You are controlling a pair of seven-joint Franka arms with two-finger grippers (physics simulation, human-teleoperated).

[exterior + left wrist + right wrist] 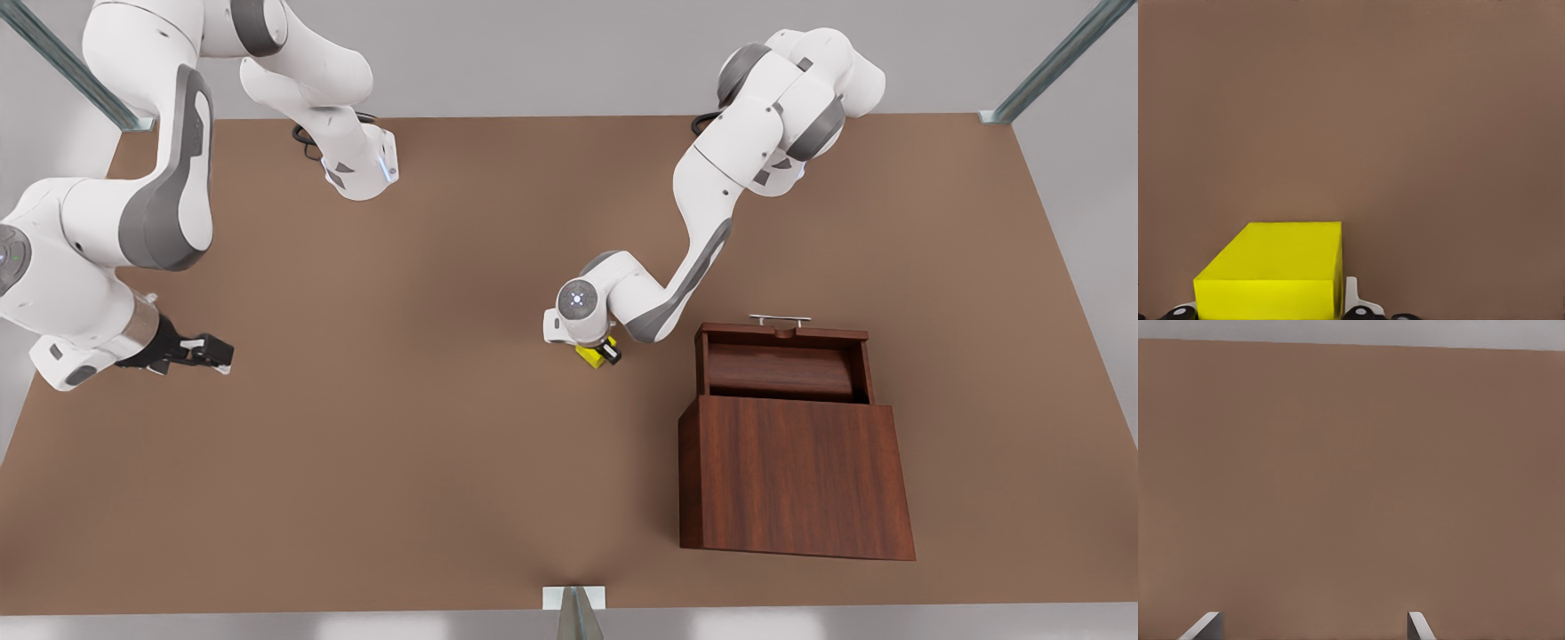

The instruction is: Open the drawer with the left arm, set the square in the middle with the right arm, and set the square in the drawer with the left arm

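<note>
At table centre, left gripper (597,353) clamps one yellow square (588,355); one drawer (782,356) open; right gripper (212,352) idle, fingers spread.

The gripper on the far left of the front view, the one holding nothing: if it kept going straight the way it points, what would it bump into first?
That is the right gripper, open and waiting. It points across the bare table toward the yellow square held by the left gripper. Probably that would come first, though depth is unclear.

The tabletop (400,427) looks matt brown and smooth. The cabinet (796,480) and drawer (782,356) show dark reddish wood grain with a silvery metal handle (780,318). The square (1275,273) is plain, smooth yellow
</note>
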